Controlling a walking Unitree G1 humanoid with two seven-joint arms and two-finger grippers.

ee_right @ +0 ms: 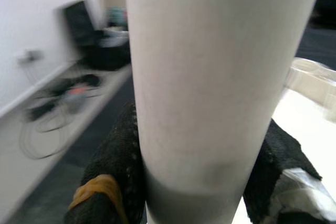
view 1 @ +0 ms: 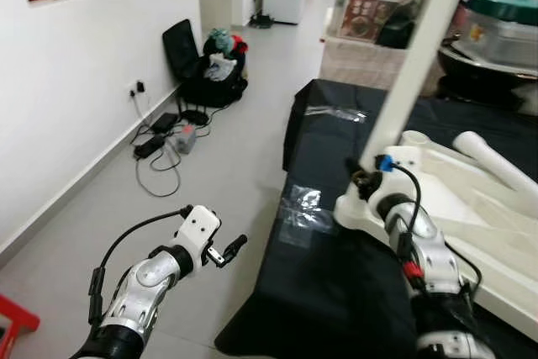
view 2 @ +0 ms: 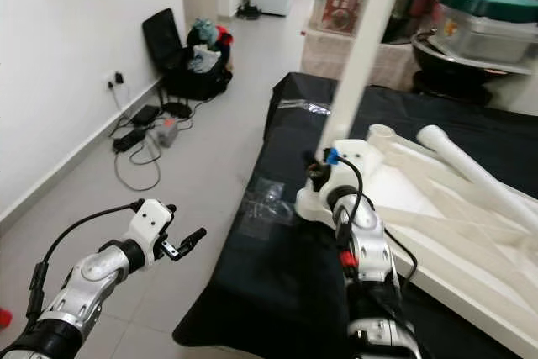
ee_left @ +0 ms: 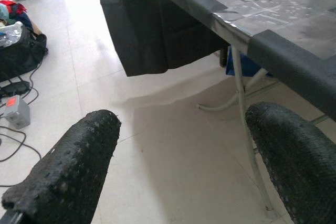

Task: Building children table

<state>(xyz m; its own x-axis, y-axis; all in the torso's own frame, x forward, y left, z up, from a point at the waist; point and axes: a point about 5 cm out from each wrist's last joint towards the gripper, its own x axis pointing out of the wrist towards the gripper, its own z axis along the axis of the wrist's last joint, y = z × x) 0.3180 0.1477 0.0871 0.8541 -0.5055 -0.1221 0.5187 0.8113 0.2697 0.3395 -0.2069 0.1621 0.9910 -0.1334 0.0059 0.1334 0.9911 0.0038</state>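
A white children's table top [view 1: 471, 208] lies upside down on the black-covered table [view 1: 336, 292]. At its near left corner a white table leg [view 1: 412, 65] stands upright, slightly tilted. My right gripper [view 1: 371, 174] is shut on this leg near its base. In the right wrist view the leg [ee_right: 210, 77] sits between the black fingers [ee_right: 118, 156]. Another white leg [view 1: 496, 161] lies across the table top. My left gripper [view 1: 229, 250] hangs open over the floor, left of the black table, with nothing between its fingers [ee_left: 68, 171].
A black bag with clothes [view 1: 214, 69] and cables with a power box [view 1: 164, 145] lie on the floor by the left wall. Boxes and lidded pots [view 1: 504, 23] crowd the back right. The black table's metal leg [ee_left: 244, 93] stands close to my left gripper.
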